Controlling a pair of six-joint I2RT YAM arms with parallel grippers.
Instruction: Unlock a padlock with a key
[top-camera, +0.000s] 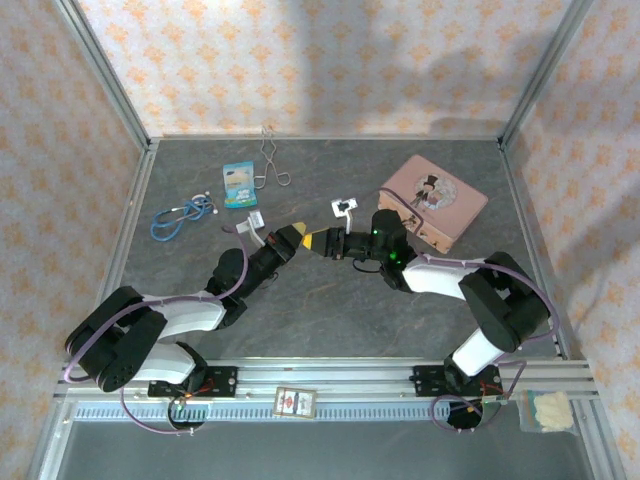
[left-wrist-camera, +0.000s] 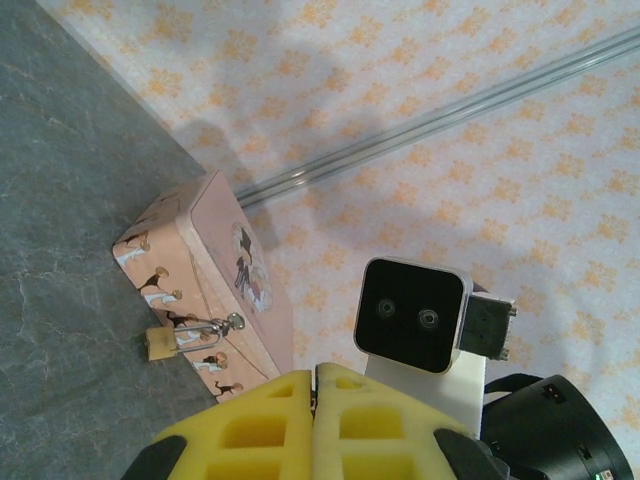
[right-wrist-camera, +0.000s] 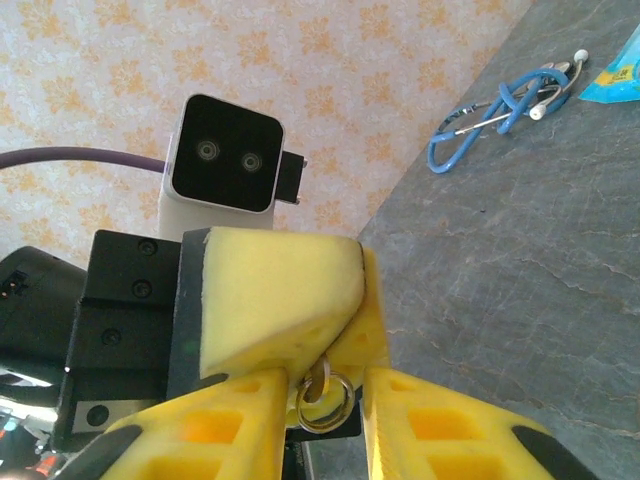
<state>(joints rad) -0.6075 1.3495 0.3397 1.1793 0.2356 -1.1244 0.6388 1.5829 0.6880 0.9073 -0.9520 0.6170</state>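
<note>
The small brass padlock (left-wrist-camera: 160, 343) hangs by its silver shackle from the clasp of the pink tin (left-wrist-camera: 235, 270), resting on the table against the tin's side. My left gripper (left-wrist-camera: 315, 375) is shut on the key (right-wrist-camera: 322, 378). The key's head and its split ring (right-wrist-camera: 330, 405) stick out from the left gripper's fingertips (right-wrist-camera: 270, 290). My right gripper (right-wrist-camera: 325, 405) faces the left one, its jaws standing narrowly apart on either side of the ring. Both grippers meet tip to tip above the middle of the table, left (top-camera: 299, 238) and right (top-camera: 323, 243), to the left of the tin (top-camera: 436, 200).
A blue stethoscope (top-camera: 180, 215) lies at the left, with a blue packet (top-camera: 238, 184) and bent wire tongs (top-camera: 271, 160) behind it. Metal frame posts and patterned walls enclose the table. A card (top-camera: 295, 402) and a small bag (top-camera: 546, 409) sit on the front rail.
</note>
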